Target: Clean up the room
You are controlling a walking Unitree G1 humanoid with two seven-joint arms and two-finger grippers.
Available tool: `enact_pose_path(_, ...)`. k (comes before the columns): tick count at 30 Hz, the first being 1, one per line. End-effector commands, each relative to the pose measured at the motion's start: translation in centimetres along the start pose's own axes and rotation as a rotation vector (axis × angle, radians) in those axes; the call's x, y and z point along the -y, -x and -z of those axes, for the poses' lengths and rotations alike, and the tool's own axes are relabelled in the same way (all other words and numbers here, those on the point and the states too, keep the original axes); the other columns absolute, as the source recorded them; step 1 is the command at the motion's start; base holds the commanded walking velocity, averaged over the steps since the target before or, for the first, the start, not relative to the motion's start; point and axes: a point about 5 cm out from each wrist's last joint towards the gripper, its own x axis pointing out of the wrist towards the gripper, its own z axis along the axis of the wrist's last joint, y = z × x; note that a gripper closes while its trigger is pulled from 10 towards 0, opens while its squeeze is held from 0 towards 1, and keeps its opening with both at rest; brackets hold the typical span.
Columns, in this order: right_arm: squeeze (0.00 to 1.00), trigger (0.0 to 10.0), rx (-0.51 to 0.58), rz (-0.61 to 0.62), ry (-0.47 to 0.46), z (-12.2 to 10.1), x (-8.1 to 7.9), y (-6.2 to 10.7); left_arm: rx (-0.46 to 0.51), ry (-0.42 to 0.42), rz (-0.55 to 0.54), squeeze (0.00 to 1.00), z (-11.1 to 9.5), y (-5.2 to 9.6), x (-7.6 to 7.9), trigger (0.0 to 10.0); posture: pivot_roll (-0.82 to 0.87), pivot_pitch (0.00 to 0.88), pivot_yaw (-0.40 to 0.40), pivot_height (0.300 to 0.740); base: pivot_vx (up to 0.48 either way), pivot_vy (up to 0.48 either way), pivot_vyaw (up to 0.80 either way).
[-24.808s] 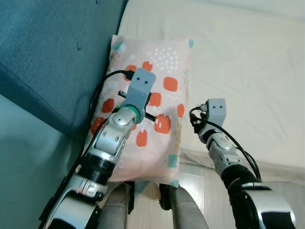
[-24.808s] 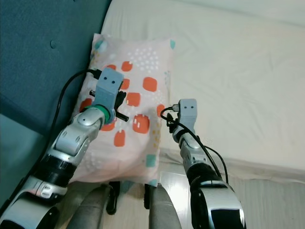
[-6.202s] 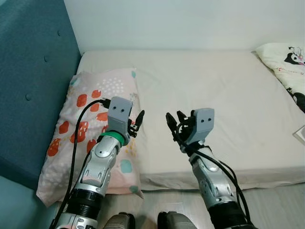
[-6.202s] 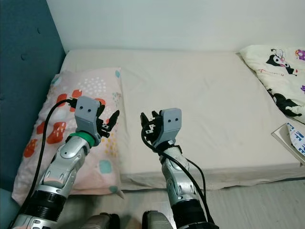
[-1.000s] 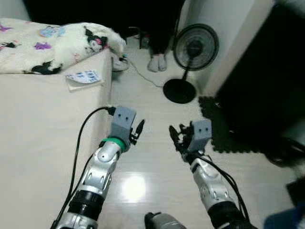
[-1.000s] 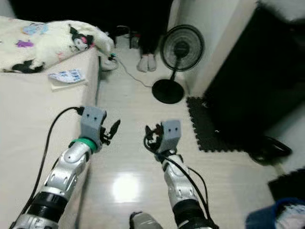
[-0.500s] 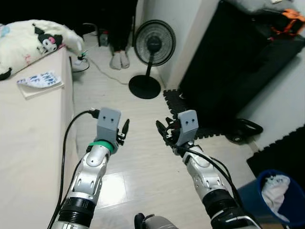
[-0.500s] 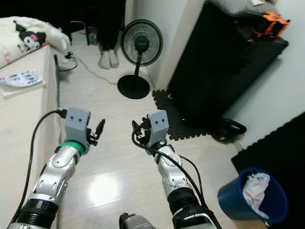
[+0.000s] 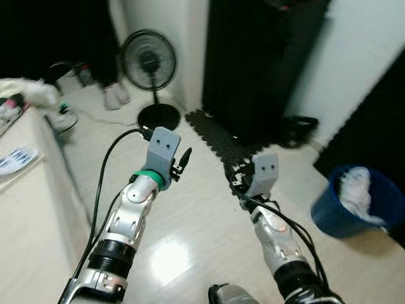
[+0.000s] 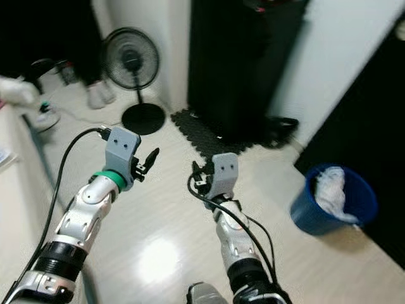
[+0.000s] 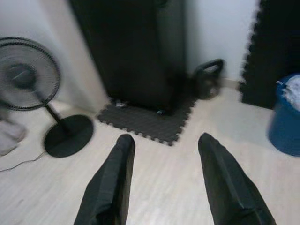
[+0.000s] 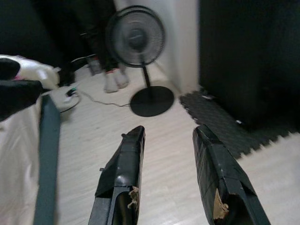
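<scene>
Two claws hang empty over the pale floor (image 9: 190, 247), the left claw (image 11: 161, 180) and right claw (image 12: 171, 176) each parted wide; a blue bin (image 9: 354, 202) stands near the dark wall, holding crumpled white stuff (image 9: 357, 193); likely light and soft, best pinched at a raised fold; a fan (image 9: 149, 63) stands beyond.

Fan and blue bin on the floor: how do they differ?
The fan is black, stands tall on a thin pole and round base, far left. The blue bin is squat, holds crumpled white stuff, and sits to the right. Both rest upright on the pale wood floor.
</scene>
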Motion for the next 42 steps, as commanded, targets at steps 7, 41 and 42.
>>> enact_pose_path(7, 0.0, 10.0, -0.018, -0.03, 0.01, 0.1, 0.0, -0.1, -0.024, 0.023, -0.048, 0.0, 1.2, 0.6, -0.4, 10.0, -0.02, 0.003, 0.051, 0.74, 0.0, 0.0, -0.46)
enact_pose_path(41, 0.0, 10.0, -0.007, -0.102, 0.019, 0.1, -0.8, 0.1, -0.009, 0.054, -0.08, 0.0, 1.5, 0.4, 0.6, 10.0, -0.02, 0.002, 0.014, 0.74, 0.44, 0.0, 0.16)
enact_pose_path(42, 0.0, 10.0, -0.007, -0.102, 0.019, 0.1, -0.8, 0.1, -0.009, 0.054, -0.08, 0.0, 1.5, 0.4, 0.6, 10.0, -0.02, 0.002, 0.014, 0.74, 0.48, 0.0, 0.0)
